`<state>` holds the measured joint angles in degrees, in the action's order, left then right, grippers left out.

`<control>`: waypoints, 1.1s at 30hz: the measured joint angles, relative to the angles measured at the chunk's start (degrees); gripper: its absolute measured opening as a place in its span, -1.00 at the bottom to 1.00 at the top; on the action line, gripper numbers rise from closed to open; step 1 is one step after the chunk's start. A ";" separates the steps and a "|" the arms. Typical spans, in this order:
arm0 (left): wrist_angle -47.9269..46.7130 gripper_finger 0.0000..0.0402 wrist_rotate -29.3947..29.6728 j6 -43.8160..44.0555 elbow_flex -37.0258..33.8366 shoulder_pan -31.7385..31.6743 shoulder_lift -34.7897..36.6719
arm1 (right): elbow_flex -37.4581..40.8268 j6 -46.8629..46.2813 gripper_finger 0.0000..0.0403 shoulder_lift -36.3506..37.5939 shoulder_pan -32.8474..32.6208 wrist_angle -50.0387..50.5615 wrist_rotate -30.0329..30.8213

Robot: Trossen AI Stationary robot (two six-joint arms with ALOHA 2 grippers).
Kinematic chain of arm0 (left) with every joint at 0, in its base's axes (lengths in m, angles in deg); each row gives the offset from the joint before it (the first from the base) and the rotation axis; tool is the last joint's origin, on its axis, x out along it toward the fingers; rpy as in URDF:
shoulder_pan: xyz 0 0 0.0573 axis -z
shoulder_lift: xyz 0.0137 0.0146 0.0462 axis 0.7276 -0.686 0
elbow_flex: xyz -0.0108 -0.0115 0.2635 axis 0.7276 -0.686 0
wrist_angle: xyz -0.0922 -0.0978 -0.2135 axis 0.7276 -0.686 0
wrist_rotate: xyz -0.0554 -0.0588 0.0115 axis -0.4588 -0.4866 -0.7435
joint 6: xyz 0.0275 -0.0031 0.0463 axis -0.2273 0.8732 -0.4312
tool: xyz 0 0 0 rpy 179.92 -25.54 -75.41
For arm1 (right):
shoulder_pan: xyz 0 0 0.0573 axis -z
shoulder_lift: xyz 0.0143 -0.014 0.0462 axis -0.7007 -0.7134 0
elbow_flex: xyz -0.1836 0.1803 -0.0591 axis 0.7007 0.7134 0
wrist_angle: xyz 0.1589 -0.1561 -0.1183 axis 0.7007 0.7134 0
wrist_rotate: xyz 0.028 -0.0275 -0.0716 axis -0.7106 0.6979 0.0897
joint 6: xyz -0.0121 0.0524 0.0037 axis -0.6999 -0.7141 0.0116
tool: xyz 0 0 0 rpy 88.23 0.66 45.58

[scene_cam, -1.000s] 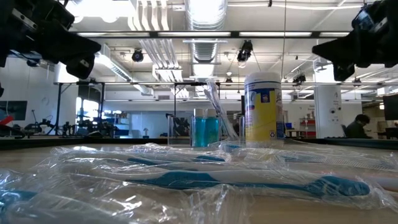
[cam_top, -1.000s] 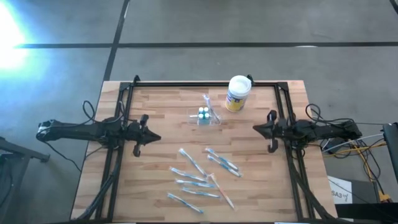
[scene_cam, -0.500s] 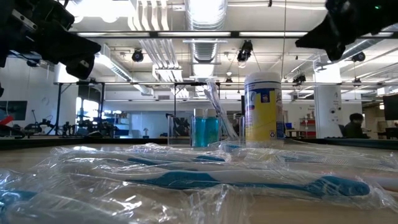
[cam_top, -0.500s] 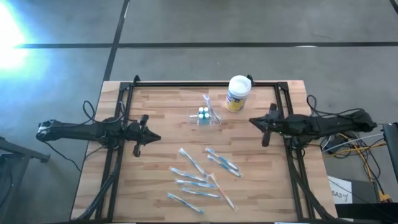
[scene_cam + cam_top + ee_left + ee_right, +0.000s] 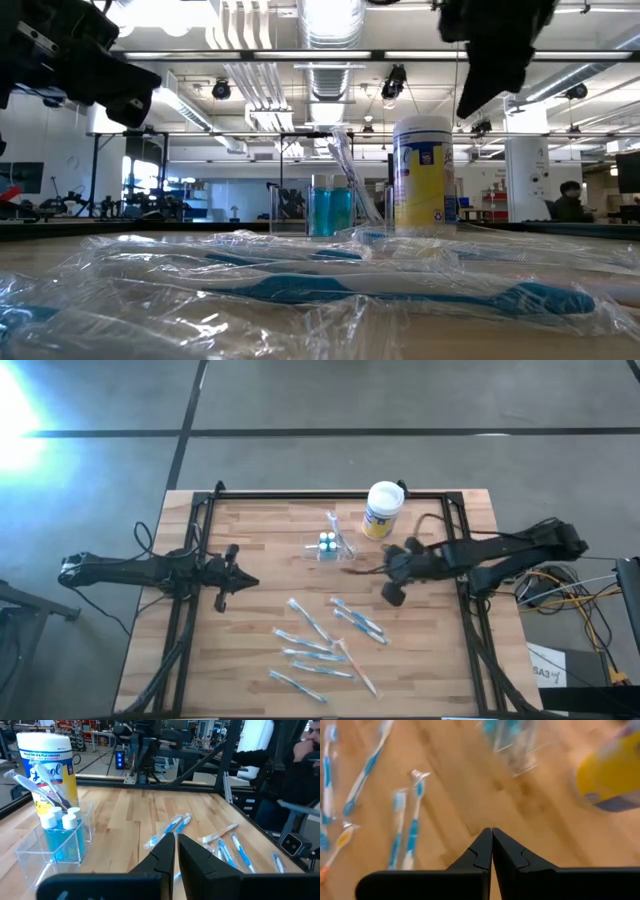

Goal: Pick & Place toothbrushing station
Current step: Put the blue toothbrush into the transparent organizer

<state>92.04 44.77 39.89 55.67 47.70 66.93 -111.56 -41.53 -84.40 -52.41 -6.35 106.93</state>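
The toothbrushing station (image 5: 328,546) is a small clear plastic holder standing on its base on the wooden table, far of centre. It holds four blue bottles and a wrapped toothbrush, and it also shows in the left wrist view (image 5: 55,845), the low view (image 5: 330,205) and the right wrist view (image 5: 512,740). My right gripper (image 5: 393,596) hangs shut above the table, right of the holder and a little nearer, tipped steeply down (image 5: 492,831). My left gripper (image 5: 252,581) waits at the table's left, pointing level toward the holder, its fingers (image 5: 176,840) together with only a slit between them.
A white-lidded, yellow-labelled canister (image 5: 383,510) stands just right of and beyond the holder. Several wrapped toothbrushes (image 5: 325,640) lie scattered on the near half of the table. A black frame (image 5: 330,494) runs along the far and side edges.
My right gripper has swung from the table's right edge toward the middle, tipping from level to steeply down, and stays shut. The holder, canister and toothbrushes have not moved.
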 joint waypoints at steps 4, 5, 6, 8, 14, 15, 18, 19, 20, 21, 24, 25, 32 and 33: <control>-1.12 -0.87 0.00 -0.69 0.00 -0.02 0.00 | -5.53 0.12 -0.92 -9.43 -0.42 1.04 -1.54; -1.16 -0.87 0.00 -0.69 0.00 -0.01 0.00 | -6.75 0.60 -0.89 -11.55 -0.58 1.09 -2.05; -1.21 -0.87 0.00 -0.69 0.00 0.00 0.00 | -8.02 1.29 -0.84 -13.72 -0.70 1.12 -2.77; -1.49 -0.87 0.00 -0.69 0.00 -0.02 0.00 | -10.58 1.94 -0.72 -17.67 -0.75 1.04 -5.03; -2.17 -0.87 -0.20 -0.78 0.00 -0.02 0.00 | -16.48 1.47 -0.35 -27.28 -1.22 1.18 -11.59; -2.44 -0.87 -0.25 -0.80 0.00 -0.01 0.00 | -17.30 1.33 -0.30 -28.72 -1.24 1.11 -12.76; -3.16 -0.87 -0.26 -1.21 0.00 -0.02 0.00 | -19.29 0.76 -0.20 -32.38 -1.34 1.16 -13.61; -3.41 -0.87 -0.27 -1.32 0.00 -0.01 0.00 | -19.80 0.72 -0.17 -33.40 -1.33 1.17 -13.59; -3.64 -0.87 -0.27 -1.34 0.00 -0.02 0.00 | -20.31 0.79 -0.15 -34.37 -1.31 1.18 -13.59; -3.86 -0.87 -0.27 -1.34 0.00 -0.01 0.00 | -20.72 1.00 -0.13 -35.27 -1.30 1.17 -13.59; -4.14 -0.87 -0.26 -1.34 0.00 -0.02 0.00 | -20.82 1.40 -0.10 -36.95 -1.31 1.56 -13.59; -4.26 -0.87 -0.26 -1.36 0.00 -0.02 0.00 | -20.79 1.41 -0.09 -37.23 -1.33 1.94 -13.59; -4.48 -0.87 -0.26 -1.32 0.00 -0.01 0.00 | -19.00 1.22 -0.09 -38.27 -1.57 1.67 -15.11; -4.48 -0.87 -0.26 -1.30 0.00 -0.02 0.00 | -18.91 1.20 -0.09 -38.17 -1.67 1.19 -15.10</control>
<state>87.56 44.51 38.59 55.67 47.68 66.93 -130.47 -40.33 -122.58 -54.08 -5.16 91.83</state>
